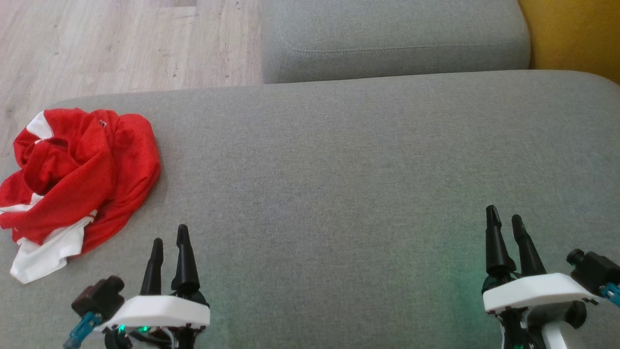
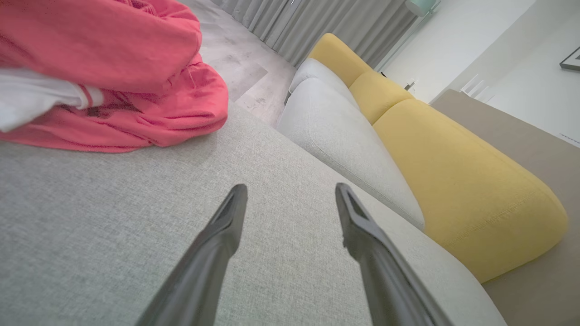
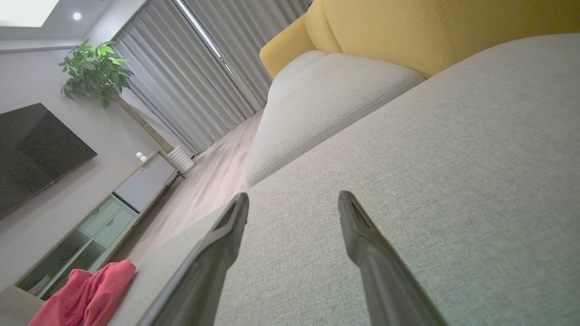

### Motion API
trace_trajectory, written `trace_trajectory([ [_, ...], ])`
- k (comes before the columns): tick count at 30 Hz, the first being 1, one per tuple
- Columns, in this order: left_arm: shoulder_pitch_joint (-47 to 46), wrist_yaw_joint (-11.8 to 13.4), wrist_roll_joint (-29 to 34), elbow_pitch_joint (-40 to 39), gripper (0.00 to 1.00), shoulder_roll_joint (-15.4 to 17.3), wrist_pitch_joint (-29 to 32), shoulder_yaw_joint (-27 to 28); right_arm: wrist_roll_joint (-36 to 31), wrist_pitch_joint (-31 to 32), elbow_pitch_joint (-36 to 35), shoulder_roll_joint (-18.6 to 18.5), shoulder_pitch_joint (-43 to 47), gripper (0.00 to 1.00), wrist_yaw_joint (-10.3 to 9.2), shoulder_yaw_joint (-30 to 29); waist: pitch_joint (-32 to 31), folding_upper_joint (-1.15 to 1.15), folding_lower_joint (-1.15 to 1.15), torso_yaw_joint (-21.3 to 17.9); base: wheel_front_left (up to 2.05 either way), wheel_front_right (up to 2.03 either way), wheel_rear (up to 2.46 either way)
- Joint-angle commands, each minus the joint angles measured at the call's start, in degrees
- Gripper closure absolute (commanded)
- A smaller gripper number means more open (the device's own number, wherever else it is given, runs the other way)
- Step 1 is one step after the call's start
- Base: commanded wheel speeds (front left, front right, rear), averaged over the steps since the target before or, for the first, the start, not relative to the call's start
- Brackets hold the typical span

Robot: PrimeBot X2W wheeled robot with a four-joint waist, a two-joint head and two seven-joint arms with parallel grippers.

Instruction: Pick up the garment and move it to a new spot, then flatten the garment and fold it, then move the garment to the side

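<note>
Lying crumpled at the left of the frame in the head view, the red mesh garment with white panels [image 1: 77, 179] sits on the wide grey woven sofa seat cushion [image 1: 339, 169], close to that cushion's rounded left edge. Whether its white hem hangs past the edge I cannot tell. A small mark near the garment's top is too small to read. The fabric is finely perforated and bunched into thick folds, with a white strip trailing at lower left.

The left gripper [image 1: 170, 233], at lower left, has its two long dark fingers parted and holds nothing. Its tips are near the garment's right-hand fold but apart from it. The right gripper [image 1: 504, 212], at lower right, is likewise spread and empty, well apart from the garment.

Between the two grippers and up to the cushion's far edge, the grey weave lies flat and open. Beyond that edge, at the top of the frame, is a second grey cushion with a stitched seam [image 1: 387, 43]. A mustard-yellow upholstered backrest [image 1: 576, 34] is at upper right and pale wood-grain floor [image 1: 121, 43] at upper left.
</note>
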Motion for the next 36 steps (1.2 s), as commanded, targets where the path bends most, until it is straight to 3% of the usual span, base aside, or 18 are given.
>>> trace_trajectory([
  [1, -3.1, 0.2, 1.8, -2.1, 0.0, 0.5, -1.1, 0.6, -2.0, -1.0, -2.5, -0.4, -2.2, 0.0, -0.01, 1.1, 0.0, 0.0, 0.0, 0.0, 0.0, 0.0, 0.0],
  [36, -4.6, 2.2, 23.2, 0.1, 0.0, 0.7, -6.9, -4.3, -29.1, -6.9, -0.1, -0.6, -0.9, 0.0, -0.02, 2.1, -1.5, 0.0, 0.0, 0.9, 0.0, 0.0, 0.0],
])
